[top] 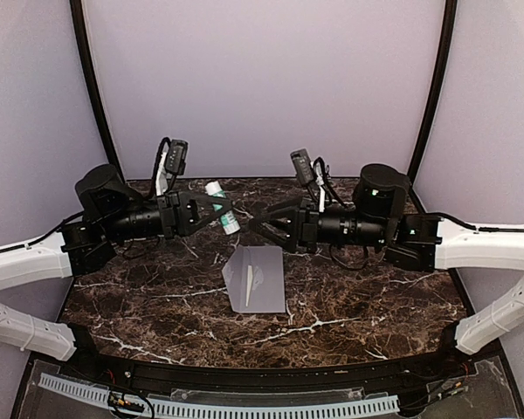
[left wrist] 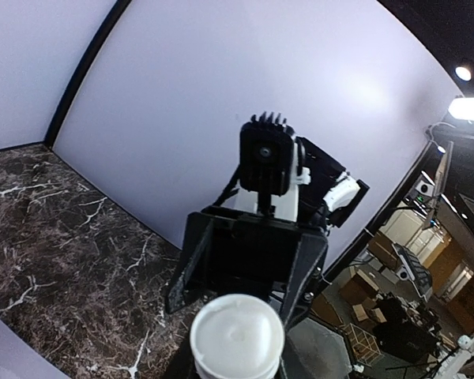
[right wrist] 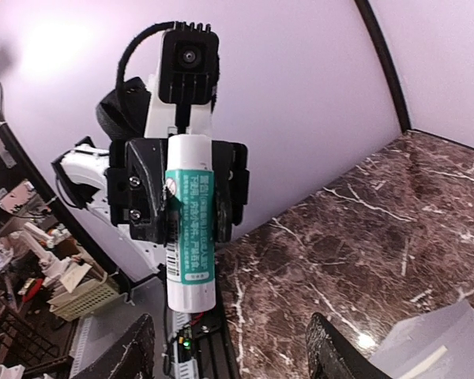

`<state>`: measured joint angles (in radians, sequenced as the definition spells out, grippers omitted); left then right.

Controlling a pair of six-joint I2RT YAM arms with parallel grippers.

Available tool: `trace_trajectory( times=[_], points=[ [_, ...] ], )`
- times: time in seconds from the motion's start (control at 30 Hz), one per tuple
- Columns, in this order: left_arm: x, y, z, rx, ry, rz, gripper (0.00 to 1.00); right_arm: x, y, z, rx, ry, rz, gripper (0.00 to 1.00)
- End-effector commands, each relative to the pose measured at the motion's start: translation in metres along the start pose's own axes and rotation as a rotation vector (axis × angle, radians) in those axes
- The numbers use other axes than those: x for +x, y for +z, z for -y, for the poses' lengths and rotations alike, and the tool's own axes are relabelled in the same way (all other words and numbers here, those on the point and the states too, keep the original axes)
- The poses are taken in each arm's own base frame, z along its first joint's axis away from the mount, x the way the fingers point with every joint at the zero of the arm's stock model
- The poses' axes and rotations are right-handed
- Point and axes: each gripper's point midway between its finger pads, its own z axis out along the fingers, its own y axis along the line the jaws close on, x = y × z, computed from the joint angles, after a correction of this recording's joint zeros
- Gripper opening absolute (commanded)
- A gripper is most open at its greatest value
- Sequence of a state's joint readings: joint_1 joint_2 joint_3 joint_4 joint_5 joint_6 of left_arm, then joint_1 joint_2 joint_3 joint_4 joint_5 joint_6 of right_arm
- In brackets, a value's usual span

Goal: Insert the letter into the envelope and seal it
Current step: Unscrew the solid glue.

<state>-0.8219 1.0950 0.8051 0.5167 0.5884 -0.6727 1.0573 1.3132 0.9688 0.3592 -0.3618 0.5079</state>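
Two grippers face each other above the dark marble table, and the envelope lies flat on it below the gap between them, touching neither. Its slightly longer side runs from the near edge toward the back wall, with a pale narrow crease or sliver along that same line. The overhead view is too coarse to say whether that sliver is a fold or the letter's edge, so the envelope's contents cannot be told. The left gripper pinches a glue stick around its middle, its lower end slanting down toward the envelope. The right gripper stands spread, fingers holding nothing.
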Motion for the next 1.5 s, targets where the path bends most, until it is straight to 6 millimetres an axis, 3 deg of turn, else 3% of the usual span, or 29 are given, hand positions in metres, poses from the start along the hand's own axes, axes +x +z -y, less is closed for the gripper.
trace_trajectory(
  times=[0.0,0.2,0.43,0.57,0.97,1.27,1.47],
  points=[
    [-0.001,-0.004,-0.046,-0.243,-0.064,0.015,0.0,0.015,-0.005,0.034,0.251,-0.069,-0.056,0.62],
    [0.008,-0.002,-0.069,-0.333,-0.125,0.0,0.0,0.025,0.005,0.048,0.388,-0.087,-0.096,0.53],
    [0.014,0.001,-0.077,-0.348,-0.156,-0.011,0.0,0.036,0.032,0.041,0.389,-0.121,-0.153,0.44],
    [0.016,0.002,-0.078,-0.347,-0.165,-0.015,0.0,0.039,0.043,0.04,0.396,-0.139,-0.168,0.44],
    [0.019,0.005,-0.078,-0.333,-0.17,-0.03,0.0,0.045,0.054,0.053,0.469,-0.166,-0.206,0.35],
    [0.019,0.004,-0.077,-0.334,-0.165,-0.033,0.0,0.048,0.056,0.054,0.469,-0.166,-0.215,0.18],
    [0.019,0.005,-0.072,-0.31,-0.139,-0.046,0.0,0.048,0.055,0.045,0.409,-0.149,-0.196,0.05]
  ],
)
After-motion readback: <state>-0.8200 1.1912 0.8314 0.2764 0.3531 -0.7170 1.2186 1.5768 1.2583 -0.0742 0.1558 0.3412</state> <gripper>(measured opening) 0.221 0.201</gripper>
